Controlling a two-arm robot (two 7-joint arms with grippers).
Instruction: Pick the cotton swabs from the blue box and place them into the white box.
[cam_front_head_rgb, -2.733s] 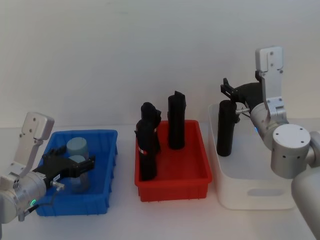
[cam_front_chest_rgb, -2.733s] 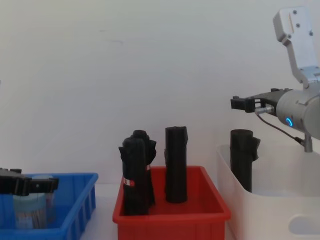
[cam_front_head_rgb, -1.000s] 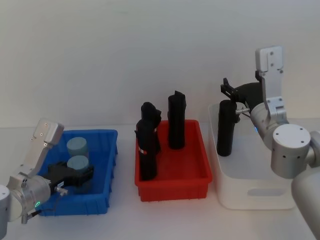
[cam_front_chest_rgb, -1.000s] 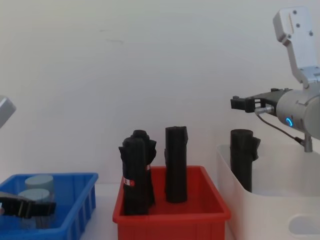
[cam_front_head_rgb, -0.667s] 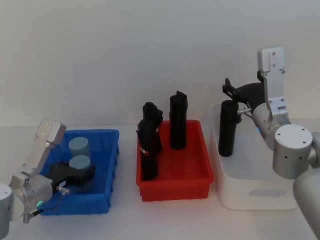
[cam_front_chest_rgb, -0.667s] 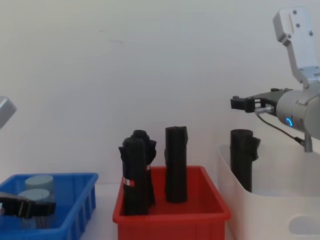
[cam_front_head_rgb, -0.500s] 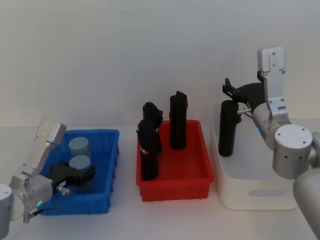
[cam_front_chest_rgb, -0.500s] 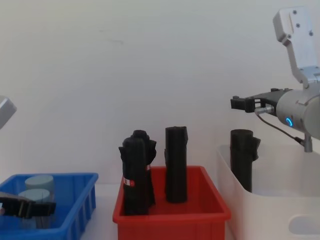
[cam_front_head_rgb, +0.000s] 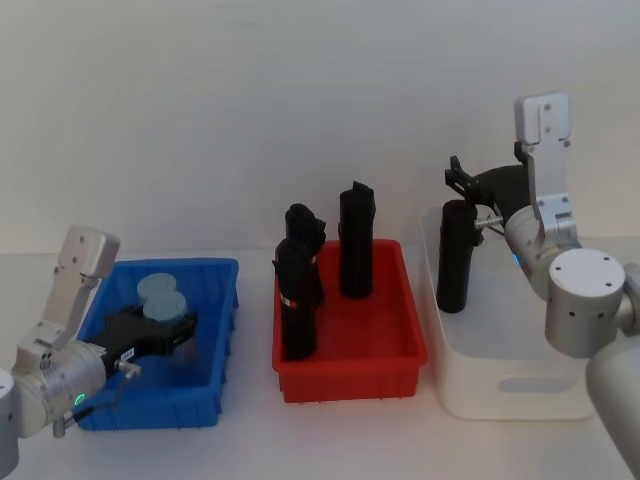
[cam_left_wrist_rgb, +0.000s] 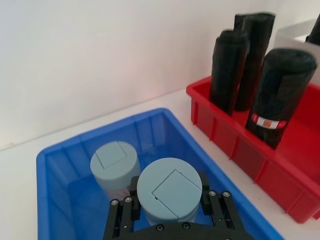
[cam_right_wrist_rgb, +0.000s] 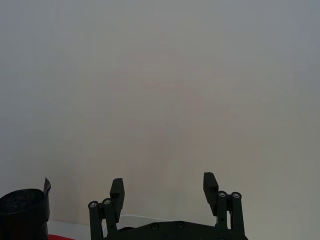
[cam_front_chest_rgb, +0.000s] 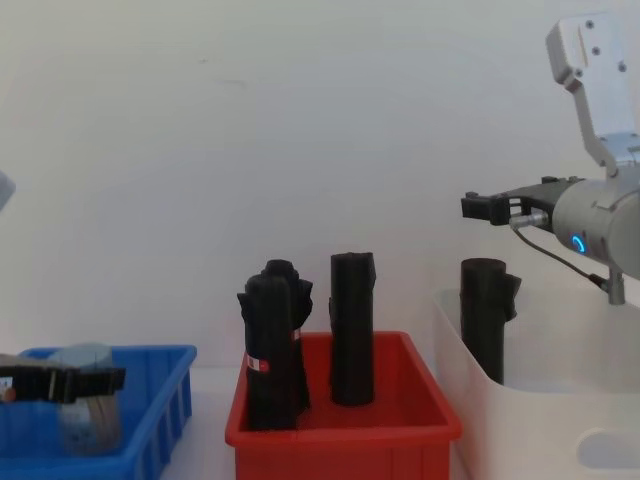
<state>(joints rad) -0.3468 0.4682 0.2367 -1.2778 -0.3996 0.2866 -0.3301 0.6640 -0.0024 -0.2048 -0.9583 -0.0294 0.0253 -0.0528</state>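
My left gripper (cam_front_head_rgb: 160, 332) is shut on one tub of cotton swabs (cam_left_wrist_rgb: 169, 189), held a little above the floor of the blue box (cam_front_head_rgb: 215, 345). In the chest view that tub (cam_front_chest_rgb: 86, 400) hangs from the left gripper (cam_front_chest_rgb: 62, 381) inside the blue box (cam_front_chest_rgb: 155, 405). A second tub (cam_left_wrist_rgb: 115, 162) stands just behind it in the blue box (cam_left_wrist_rgb: 60, 200). The white box (cam_front_head_rgb: 500, 390) sits at the far right. My right gripper (cam_front_head_rgb: 462, 180) hovers open above its back left corner, holding nothing.
A red bin (cam_front_head_rgb: 350, 370) with three tall black rolls stands between the blue and white boxes. Another black roll (cam_front_head_rgb: 453, 255) stands upright in the white box (cam_front_chest_rgb: 520, 420), right under the right gripper (cam_front_chest_rgb: 485, 207). A plain wall is close behind.
My left gripper has risen from low in the blue box, lifting the nearer tub with it. The right arm has stayed still.
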